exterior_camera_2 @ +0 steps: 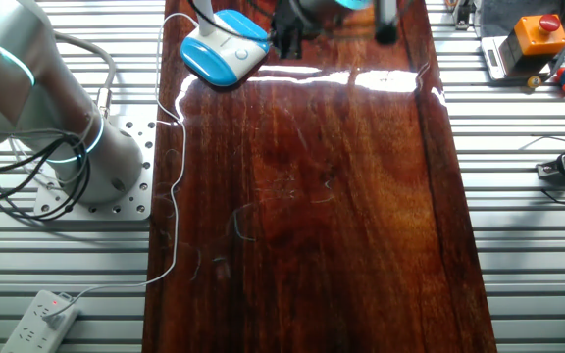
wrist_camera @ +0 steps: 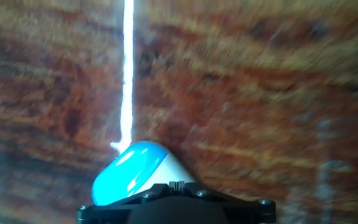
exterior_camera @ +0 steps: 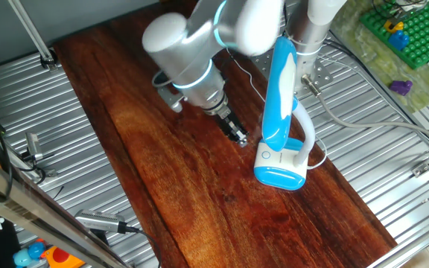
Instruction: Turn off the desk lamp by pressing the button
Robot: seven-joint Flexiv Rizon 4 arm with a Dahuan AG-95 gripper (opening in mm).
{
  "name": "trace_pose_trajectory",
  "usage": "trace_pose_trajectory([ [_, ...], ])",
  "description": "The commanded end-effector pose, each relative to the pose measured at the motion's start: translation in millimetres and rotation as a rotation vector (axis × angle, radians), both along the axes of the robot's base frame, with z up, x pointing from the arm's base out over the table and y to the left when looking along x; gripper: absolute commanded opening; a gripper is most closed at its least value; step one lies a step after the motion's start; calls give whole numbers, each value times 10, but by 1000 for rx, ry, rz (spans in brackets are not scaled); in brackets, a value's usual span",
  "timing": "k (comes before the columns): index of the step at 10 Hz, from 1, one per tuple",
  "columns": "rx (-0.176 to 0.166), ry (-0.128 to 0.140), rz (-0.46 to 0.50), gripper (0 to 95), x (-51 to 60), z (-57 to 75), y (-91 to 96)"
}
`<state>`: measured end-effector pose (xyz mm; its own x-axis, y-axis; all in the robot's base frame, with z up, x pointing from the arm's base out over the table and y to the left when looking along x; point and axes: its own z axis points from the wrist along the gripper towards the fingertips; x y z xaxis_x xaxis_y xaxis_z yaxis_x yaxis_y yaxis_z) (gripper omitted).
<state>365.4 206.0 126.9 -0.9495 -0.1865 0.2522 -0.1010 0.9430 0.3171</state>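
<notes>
The desk lamp stands on the dark wooden board, with its long blue head [exterior_camera: 281, 88] raised above its white, blue-rimmed base [exterior_camera: 283, 168]. The button [exterior_camera: 266, 155] is a tiny ringed circle on the base's near left corner. My gripper [exterior_camera: 238, 137] points down at the board just left of the base, a little short of the button. In the other fixed view the base [exterior_camera_2: 224, 51] sits at the top edge with the gripper [exterior_camera_2: 287, 37] beside it. In the blurred hand view the fingertips [wrist_camera: 177, 185] touch each other, shut on nothing, with the base's blue rim [wrist_camera: 128, 177] just left of them.
The wooden board [exterior_camera_2: 312, 196] lies between ribbed metal surfaces. A white cable [exterior_camera_2: 172, 147] runs along its edge to a power strip [exterior_camera_2: 42, 314]. The arm's base plate [exterior_camera_2: 116, 191] is beside it. A green brick plate [exterior_camera: 412, 30] and an orange box [exterior_camera_2: 538, 34] lie off the board.
</notes>
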Motion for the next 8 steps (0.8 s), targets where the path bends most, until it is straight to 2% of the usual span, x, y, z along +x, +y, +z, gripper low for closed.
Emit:
trace_pose_trajectory([
  [1,-30,-46,45,0,288,41,-91],
  [2,-15,-35,54,0,315,15,-91],
  [3,-8,-38,72,0,331,-13,-95],
  [8,-12,-51,99,0,386,-118,-109],
])
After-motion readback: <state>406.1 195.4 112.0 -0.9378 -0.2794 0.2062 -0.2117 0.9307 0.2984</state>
